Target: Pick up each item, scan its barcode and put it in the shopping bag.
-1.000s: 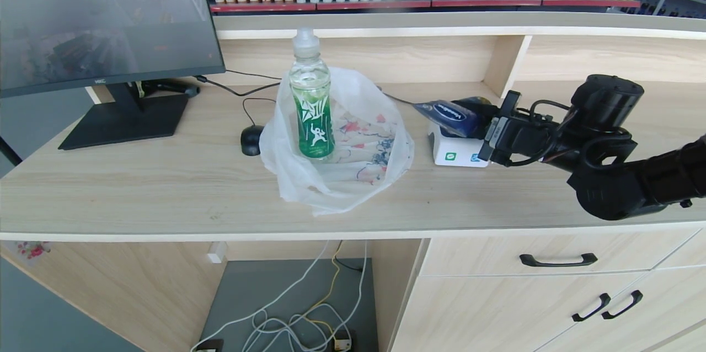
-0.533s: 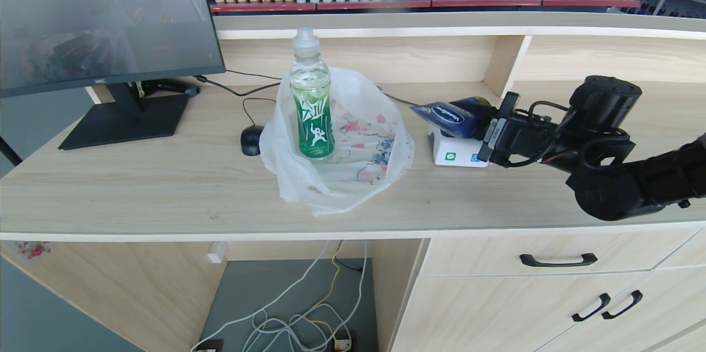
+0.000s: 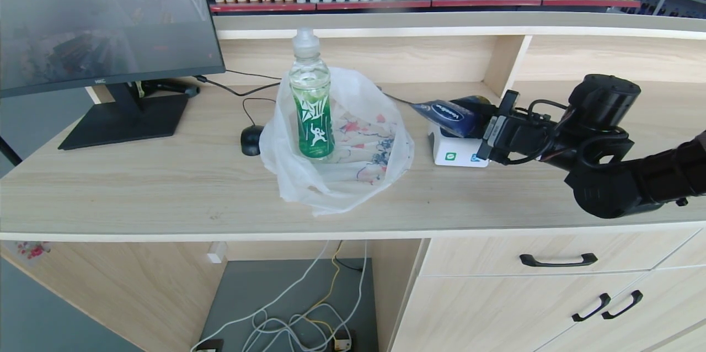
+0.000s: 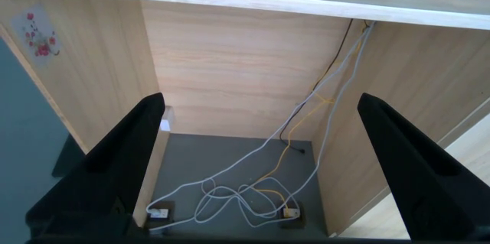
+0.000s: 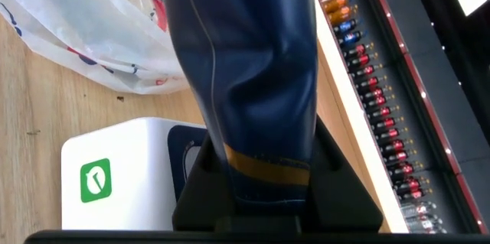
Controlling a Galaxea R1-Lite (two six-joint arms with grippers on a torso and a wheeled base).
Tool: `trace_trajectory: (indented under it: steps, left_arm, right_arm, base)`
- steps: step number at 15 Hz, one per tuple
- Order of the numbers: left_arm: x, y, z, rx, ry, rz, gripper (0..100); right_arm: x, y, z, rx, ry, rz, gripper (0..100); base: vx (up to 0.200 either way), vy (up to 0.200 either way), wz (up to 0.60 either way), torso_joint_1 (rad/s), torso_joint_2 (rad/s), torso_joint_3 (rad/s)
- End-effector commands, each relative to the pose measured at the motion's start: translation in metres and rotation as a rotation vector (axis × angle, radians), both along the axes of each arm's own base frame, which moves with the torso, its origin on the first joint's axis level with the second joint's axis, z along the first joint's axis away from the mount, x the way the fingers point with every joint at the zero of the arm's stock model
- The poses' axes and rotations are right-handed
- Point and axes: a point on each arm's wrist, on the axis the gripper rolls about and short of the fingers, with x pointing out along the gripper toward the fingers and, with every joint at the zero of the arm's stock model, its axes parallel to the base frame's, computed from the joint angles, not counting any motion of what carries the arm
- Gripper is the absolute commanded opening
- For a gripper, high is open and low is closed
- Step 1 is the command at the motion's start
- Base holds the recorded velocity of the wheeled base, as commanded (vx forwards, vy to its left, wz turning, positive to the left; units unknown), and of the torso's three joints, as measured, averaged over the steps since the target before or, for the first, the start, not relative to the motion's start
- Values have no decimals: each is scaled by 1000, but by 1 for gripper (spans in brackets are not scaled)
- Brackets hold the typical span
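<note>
While looking down at the bench point(image 3: 165, 192), saw the right end effector point(image 3: 481, 119) pinching a dark blue pouch point(image 3: 448, 113) tight. Found the pouch held up just over a white scanner box point(image 3: 460, 154), with its far end poking toward the shopping bag point(image 3: 386, 167). Spotted a green bottle point(image 3: 312, 115) standing up inside that bag. Saw the left end effector point(image 4: 260, 160) spread wide open, down below the bench edge, over some cables point(image 4: 230, 198) on the floor

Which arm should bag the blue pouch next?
Right. The right gripper holds the blue pouch over the scanner, beside the shopping bag. The left gripper hangs open below the counter.
</note>
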Motion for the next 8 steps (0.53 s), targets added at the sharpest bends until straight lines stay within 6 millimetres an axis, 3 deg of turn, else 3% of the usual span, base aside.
trace_trajectory:
  steps: [1,4,8]
  left_arm:
    - [0,0,0,-1,0,1,100]
    - [0,0,0,-1,0,-1,100]
    - [0,0,0,-1,2,-1,100]
  right_arm:
    - [-4,4,6,10,-9,15,0]
    - [-14,8,21,51,-8,33,0]
    - [-36,37,40,139,43,132,0]
  base:
    - [0,0,0,0,0,0]
    - [0,0,0,0,0,0]
    - [0,0,0,0,0,0]
